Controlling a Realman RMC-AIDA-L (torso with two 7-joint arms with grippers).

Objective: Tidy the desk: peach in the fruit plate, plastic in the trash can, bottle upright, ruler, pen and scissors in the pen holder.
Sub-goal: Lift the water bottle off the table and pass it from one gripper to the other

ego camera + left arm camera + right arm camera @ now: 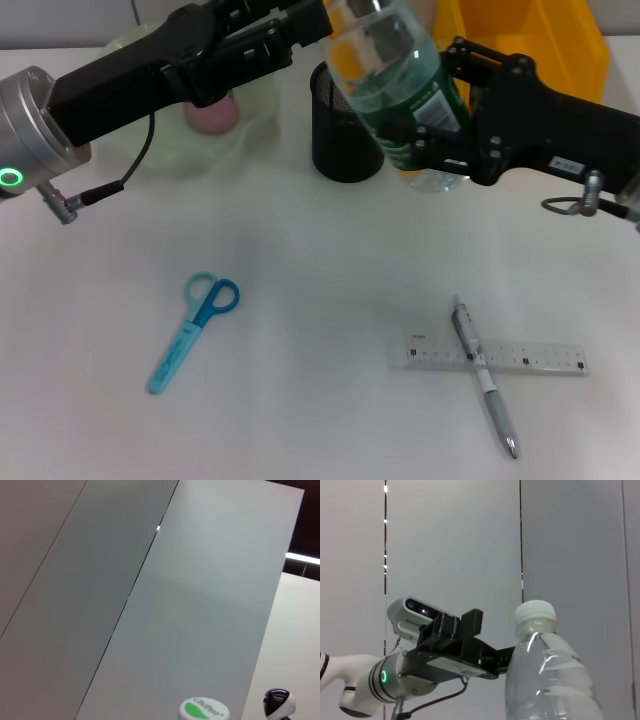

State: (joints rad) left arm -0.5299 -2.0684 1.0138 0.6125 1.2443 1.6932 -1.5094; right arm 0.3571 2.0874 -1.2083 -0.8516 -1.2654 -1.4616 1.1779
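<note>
A clear bottle (395,80) with a green label is held nearly upright above the table, beside the black mesh pen holder (343,135). My right gripper (438,150) is shut on its lower body. My left gripper (300,25) is at the bottle's upper part; the bottle cap (203,711) shows in the left wrist view. The right wrist view shows the bottle (550,680) and the left gripper (457,640) beside it. A pink peach (212,113) lies in the pale green fruit plate (150,150). Blue scissors (195,330), a clear ruler (530,357) and a pen (487,380) lie on the table. Plastic is in view.
A yellow bin (545,40) stands at the back right behind the right arm. The pen lies across the ruler at the front right. The scissors lie at the front left. The table top (320,260) is white.
</note>
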